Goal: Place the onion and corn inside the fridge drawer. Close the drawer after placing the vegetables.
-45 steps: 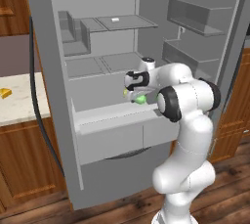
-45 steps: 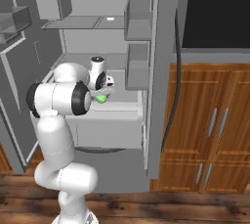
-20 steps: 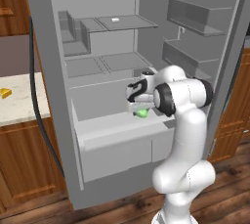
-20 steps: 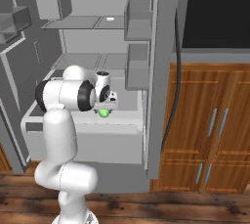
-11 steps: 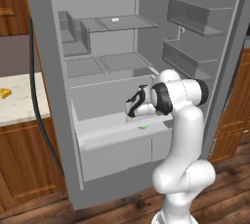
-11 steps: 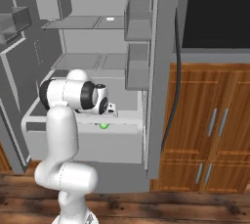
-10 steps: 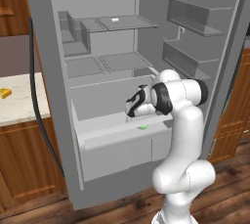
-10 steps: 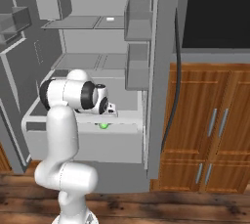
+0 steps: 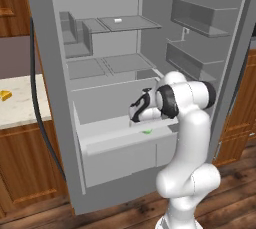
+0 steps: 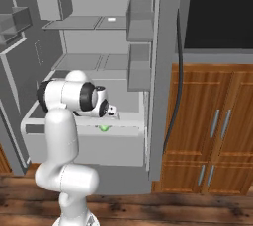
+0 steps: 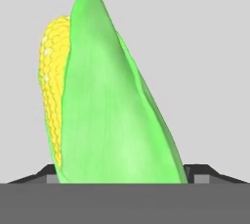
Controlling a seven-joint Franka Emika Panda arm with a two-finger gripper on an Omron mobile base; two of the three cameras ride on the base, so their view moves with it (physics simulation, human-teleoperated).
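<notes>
- One corn [image 11: 112,105] cob sits clamped between the gripper [image 9: 141,123] jaws, low inside the fridge drawer [image 9: 120,153] at centre frame.
- Drawer stands pulled out; its front rim crosses just in front, seemingly apart from the cob.
- Shelves [image 9: 125,23] hang well above.

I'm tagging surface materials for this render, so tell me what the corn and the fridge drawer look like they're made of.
The corn: smooth, slightly glossy green husk, almost plastic-looking, with a strip of bumpy yellow kernels along one side; it reads as a rendered vegetable. The fridge drawer: flat, matte pale grey with plain faces and no visible grain or sheen, probably moulded plastic, though painted metal would look the same here.
</notes>
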